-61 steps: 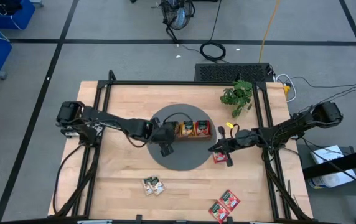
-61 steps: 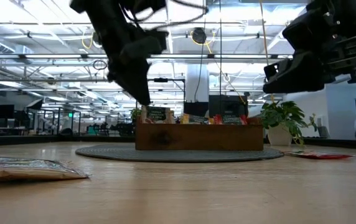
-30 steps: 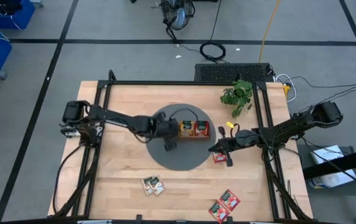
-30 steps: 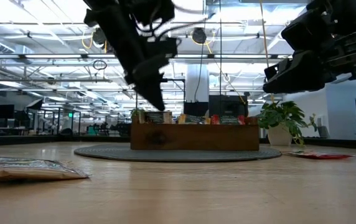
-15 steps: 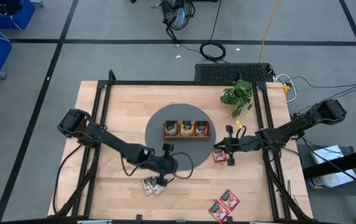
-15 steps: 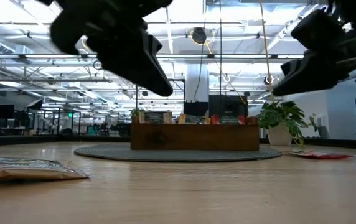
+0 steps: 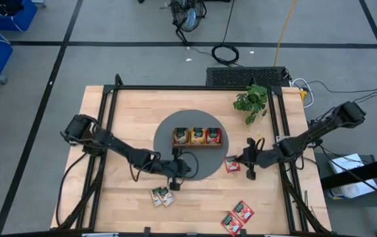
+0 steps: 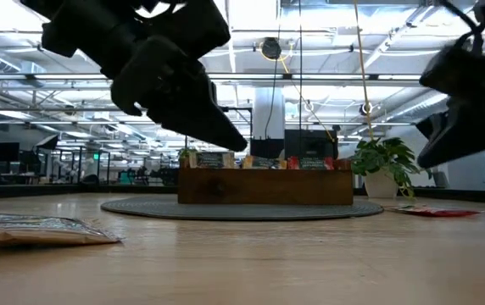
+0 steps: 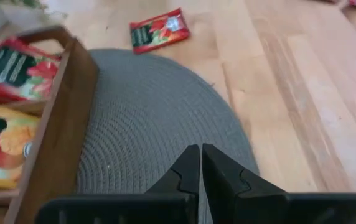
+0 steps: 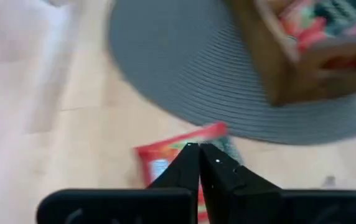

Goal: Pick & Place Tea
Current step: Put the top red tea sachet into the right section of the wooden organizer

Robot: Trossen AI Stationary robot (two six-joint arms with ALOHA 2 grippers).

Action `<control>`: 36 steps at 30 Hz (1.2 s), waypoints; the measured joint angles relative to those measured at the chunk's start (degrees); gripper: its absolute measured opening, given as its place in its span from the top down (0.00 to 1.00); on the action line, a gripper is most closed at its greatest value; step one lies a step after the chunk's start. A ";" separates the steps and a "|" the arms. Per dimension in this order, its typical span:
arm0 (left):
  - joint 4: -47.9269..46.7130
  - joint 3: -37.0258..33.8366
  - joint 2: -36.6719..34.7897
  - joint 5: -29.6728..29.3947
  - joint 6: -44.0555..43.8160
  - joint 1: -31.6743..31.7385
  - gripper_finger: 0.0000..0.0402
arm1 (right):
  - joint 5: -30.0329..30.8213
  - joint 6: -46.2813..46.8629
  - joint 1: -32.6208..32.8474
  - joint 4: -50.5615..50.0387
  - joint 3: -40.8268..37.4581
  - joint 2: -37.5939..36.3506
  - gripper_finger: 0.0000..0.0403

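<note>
Partly done, by the look of it. Wooden tray [image 7: 197, 137] on the round grey mat [image 7: 169, 153], its three compartments each showing a sachet: beige-white, orange, red. Left on the desk [image 7: 129, 112]: one red sachet [image 7: 232, 164] just off the mat's right edge, a beige-white pair [image 7: 163, 196] near the front, left of centre, and a red pair [image 7: 238, 217] at the near right.

Left gripper [image 7: 174, 185] over the mat's near edge, just beyond the beige-white pair, fingers [image 9: 190, 171] nearly together and holding nothing. Right gripper [image 7: 250, 172] just right of the lone red sachet, fingers [image 10: 187, 165] pressed shut and empty.

Probably next: the beige-white pair for the left, the lone red one for the right.
</note>
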 joint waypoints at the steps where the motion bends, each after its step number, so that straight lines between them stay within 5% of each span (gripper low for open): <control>1: 0.04 -0.03 0.00 0.00 -0.85 0.22 0.94 | 1.31 0.03 0.10 0.02 -0.16 0.49 0.99; 18: 3.05 -0.01 0.00 0.11 -1.59 0.29 0.94 | -4.33 13.65 0.50 2.84 -0.26 12.94 0.99; 30: 2.93 -0.01 0.00 2.78 -3.20 -0.88 0.94 | -6.57 18.61 3.00 35.78 -0.16 32.27 0.99; 36: 3.65 -0.01 0.00 5.70 -3.36 -0.91 0.94 | -6.36 15.04 3.14 42.84 4.37 40.81 0.99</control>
